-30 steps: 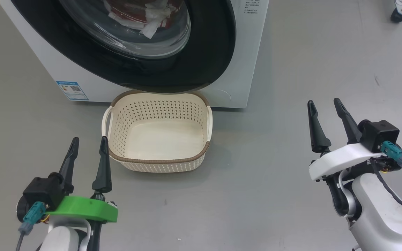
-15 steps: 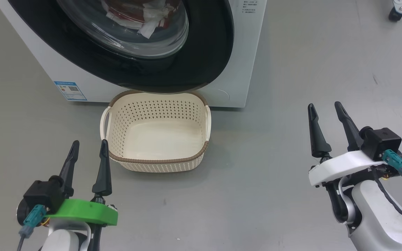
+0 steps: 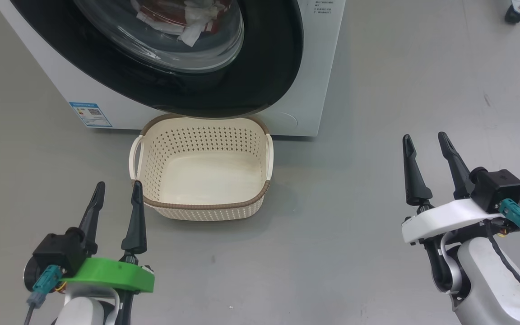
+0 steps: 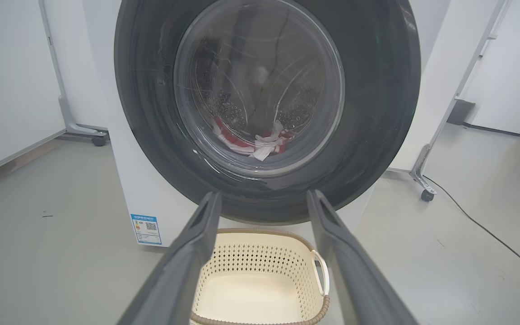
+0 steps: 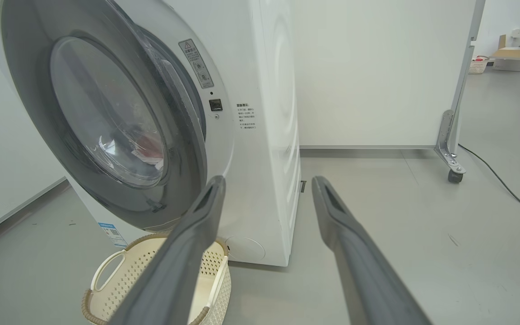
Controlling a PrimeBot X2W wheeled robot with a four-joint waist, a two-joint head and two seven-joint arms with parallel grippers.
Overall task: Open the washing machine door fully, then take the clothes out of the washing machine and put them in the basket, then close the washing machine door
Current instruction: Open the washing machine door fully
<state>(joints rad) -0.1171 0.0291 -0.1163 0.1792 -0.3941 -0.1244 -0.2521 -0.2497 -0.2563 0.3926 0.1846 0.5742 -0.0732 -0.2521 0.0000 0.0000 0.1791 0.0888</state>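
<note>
The washing machine (image 3: 321, 67) fills the top of the head view. Its door (image 3: 266, 67), black-rimmed with a glass bowl, stands slightly ajar; the right wrist view shows the door (image 5: 25, 67) lifted off the machine's front (image 5: 269, 135) at its right edge. Red and white clothes (image 3: 183, 22) lie behind the glass, the same clothes (image 4: 255, 142) low in the drum. The cream basket (image 3: 206, 206) sits empty on the floor below the door. My left gripper (image 3: 118, 185) is open by the basket's near left corner. My right gripper (image 3: 424, 136) is open, far right of the basket.
A blue sticker (image 3: 89, 114) marks the machine's lower left. Grey floor spreads around the basket. A partition's castor foot (image 5: 454, 174) and a black cable (image 5: 503, 185) lie right of the machine. Another castor (image 4: 99, 140) stands at its left.
The whole head picture has shifted a little, so the camera moved. My right gripper sits slightly lower and further right in view. Both grippers stay open and empty.
</note>
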